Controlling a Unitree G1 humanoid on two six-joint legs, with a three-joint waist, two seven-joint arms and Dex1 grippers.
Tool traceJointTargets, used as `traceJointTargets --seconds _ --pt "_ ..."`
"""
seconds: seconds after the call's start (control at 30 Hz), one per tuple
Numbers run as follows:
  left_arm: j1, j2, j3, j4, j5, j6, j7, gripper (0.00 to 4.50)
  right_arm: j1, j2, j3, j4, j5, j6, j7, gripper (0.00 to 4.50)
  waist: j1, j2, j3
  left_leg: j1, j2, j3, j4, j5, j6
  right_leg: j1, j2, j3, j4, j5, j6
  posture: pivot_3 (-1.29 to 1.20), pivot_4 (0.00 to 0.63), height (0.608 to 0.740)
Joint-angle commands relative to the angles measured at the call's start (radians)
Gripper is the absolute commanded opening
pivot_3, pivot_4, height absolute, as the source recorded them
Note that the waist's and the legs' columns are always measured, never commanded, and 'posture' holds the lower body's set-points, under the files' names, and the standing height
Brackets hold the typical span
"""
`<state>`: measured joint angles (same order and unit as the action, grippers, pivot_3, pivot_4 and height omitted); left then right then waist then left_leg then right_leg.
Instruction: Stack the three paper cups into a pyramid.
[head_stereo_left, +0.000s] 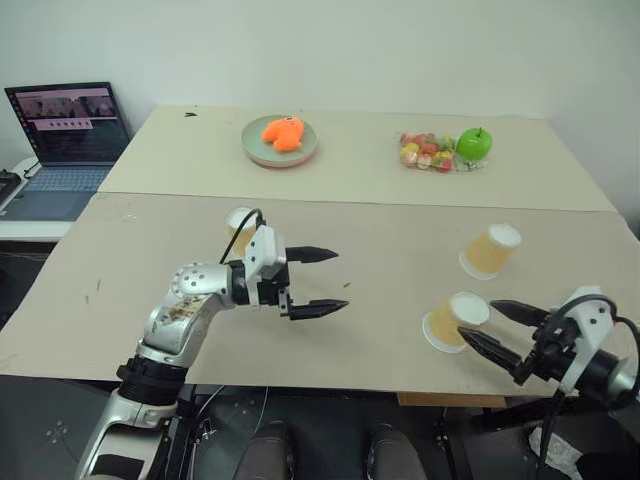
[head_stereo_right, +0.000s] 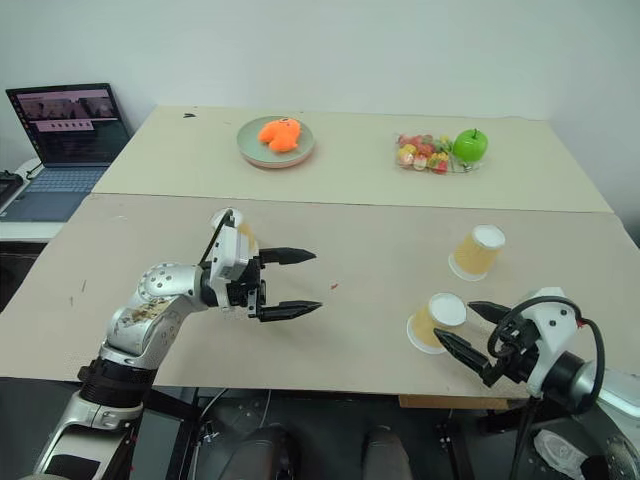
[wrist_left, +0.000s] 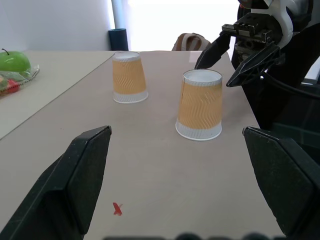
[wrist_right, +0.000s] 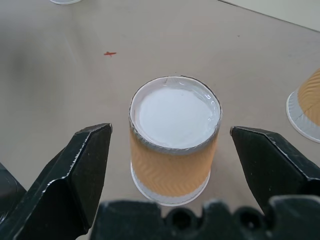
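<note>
3 paper cups, all upside down on the worktop (head_stereo_left: 330, 330), none stacked. Near cup (head_stereo_left: 456, 321) sits just ahead of the right hand (head_stereo_left: 503, 329); fingers wide apart either side of it, not touching, nothing held. 2nd cup (head_stereo_left: 490, 250) stands farther back, apart from the near one. 3rd cup (head_stereo_left: 239, 230) is half hidden behind the left hand (head_stereo_left: 322, 281), which hovers mid-worktop, fingers spread wide, empty.
</note>
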<state>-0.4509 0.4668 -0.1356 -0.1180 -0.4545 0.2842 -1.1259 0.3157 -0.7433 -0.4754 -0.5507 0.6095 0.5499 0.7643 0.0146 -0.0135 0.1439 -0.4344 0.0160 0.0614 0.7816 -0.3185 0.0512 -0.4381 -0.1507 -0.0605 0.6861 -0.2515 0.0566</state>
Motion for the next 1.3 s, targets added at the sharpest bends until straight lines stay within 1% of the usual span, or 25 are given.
traceJointTargets --seconds 0.03,0.2,0.3,0.37,0.4,0.57,0.63,0.7,0.77,0.9,0.97,1.03,1.13,1.3 --pt "0.000 0.025 0.028 -0.070 -0.033 0.026 0.001 4.50 -0.062 -0.005 0.027 0.031 -0.015 -0.038 0.010 4.43 -0.001 -0.001 0.000 0.000 0.000 0.000 0.000 0.000 0.000 0.000 0.000 0.000 0.000 0.000 0.000 0.00 0.150 0.673" --pt "0.020 0.088 0.024 -0.111 -0.051 0.095 -0.016 4.50 -0.128 -0.004 0.077 0.090 -0.042 -0.065 0.028 4.43 -0.002 0.000 0.000 0.000 0.000 0.000 0.000 0.000 0.000 0.000 0.000 0.000 0.000 0.000 0.000 0.00 0.150 0.673" --pt "0.066 0.130 0.026 -0.110 -0.030 0.091 -0.020 4.50 -0.187 0.002 0.116 0.139 -0.049 -0.076 0.043 3.62 -0.004 0.000 0.001 0.000 0.000 0.000 0.000 0.000 0.000 0.000 0.001 0.000 0.000 0.000 0.000 0.00 0.150 0.673" --pt "0.092 0.147 0.041 -0.118 -0.031 0.095 -0.010 4.50 -0.210 0.000 0.136 0.157 -0.054 -0.082 0.054 2.96 -0.003 0.000 0.001 0.000 0.000 0.000 0.000 0.000 0.000 0.000 0.001 0.000 0.000 0.000 0.000 0.00 0.150 0.673" --pt "0.100 0.151 0.047 -0.121 -0.034 0.098 -0.005 4.50 -0.217 0.000 0.142 0.162 -0.057 -0.083 0.057 2.79 -0.003 0.000 0.001 0.000 0.000 0.000 0.000 0.000 0.000 0.000 0.001 0.000 0.000 0.000 0.000 0.00 0.150 0.673" --pt "0.135 0.163 0.099 -0.123 -0.034 0.108 0.047 4.50 -0.314 0.004 0.181 0.224 -0.060 -0.074 0.054 2.76 -0.002 -0.001 0.001 0.000 0.000 0.000 0.000 0.000 0.000 0.000 0.000 0.000 0.000 0.000 0.000 0.00 0.150 0.673" --pt "0.154 0.170 0.132 -0.128 -0.033 0.105 0.070 4.50 -0.391 0.005 0.239 0.246 -0.066 -0.068 0.073 2.76 -0.005 -0.001 0.002 0.000 0.000 0.000 0.000 0.000 0.000 0.000 0.000 0.000 0.000 0.000 0.000 0.00 0.150 0.673" --pt "0.178 0.176 0.162 -0.145 -0.042 0.115 0.093 4.50 -0.498 0.027 0.321 0.275 -0.069 -0.064 0.103 2.76 -0.010 -0.001 0.002 0.000 0.001 0.000 0.000 0.001 -0.001 -0.001 0.001 0.000 0.000 0.001 0.000 0.00 0.150 0.673" --pt "0.193 0.179 0.175 -0.160 -0.046 0.122 0.104 4.50 -0.571 0.044 0.380 0.303 -0.082 -0.069 0.131 2.76 -0.017 0.000 0.003 0.001 0.001 0.000 -0.001 0.001 -0.002 -0.001 0.002 0.000 0.000 0.001 -0.001 0.00 0.150 0.673" --pt "0.242 0.190 0.199 -0.214 -0.045 0.132 0.133 4.50 -0.765 0.123 0.513 0.421 -0.109 -0.077 0.203 2.76 -0.018 0.000 0.005 0.000 0.000 0.000 -0.001 0.002 -0.003 -0.001 0.001 -0.001 0.000 0.001 -0.001 0.00 0.150 0.673" --pt "0.265 0.197 0.209 -0.240 -0.039 0.134 0.146 4.50 -0.839 0.161 0.565 0.484 -0.134 -0.097 0.239 2.76 -0.016 0.000 0.008 0.000 0.000 0.000 -0.001 0.002 -0.003 -0.001 0.001 -0.001 0.000 0.001 -0.001 0.00 0.150 0.673" --pt "0.285 0.204 0.215 -0.261 -0.037 0.134 0.155 4.50 -0.882 0.186 0.594 0.524 -0.152 -0.114 0.266 2.76 -0.013 0.001 0.009 0.000 0.001 -0.001 -0.001 0.002 -0.003 -0.001 0.001 -0.001 0.000 0.001 -0.001 0.00 0.150 0.673" --pt "0.352 0.203 0.264 -0.334 -0.058 0.156 0.208 4.50 -0.999 0.269 0.666 0.675 -0.206 -0.188 0.334 2.76 -0.016 0.001 0.011 -0.001 0.000 0.000 -0.001 0.003 -0.005 -0.002 0.001 -0.002 -0.001 0.001 -0.001 0.00 0.150 0.673" --pt "0.427 0.203 0.302 -0.410 -0.073 0.174 0.267 4.50 -1.110 0.354 0.712 0.865 -0.270 -0.295 0.419 2.76 -0.023 0.001 0.013 -0.001 0.000 -0.001 -0.001 0.005 -0.010 -0.003 0.001 -0.003 0.001 0.001 -0.001 0.00 0.150 0.673"
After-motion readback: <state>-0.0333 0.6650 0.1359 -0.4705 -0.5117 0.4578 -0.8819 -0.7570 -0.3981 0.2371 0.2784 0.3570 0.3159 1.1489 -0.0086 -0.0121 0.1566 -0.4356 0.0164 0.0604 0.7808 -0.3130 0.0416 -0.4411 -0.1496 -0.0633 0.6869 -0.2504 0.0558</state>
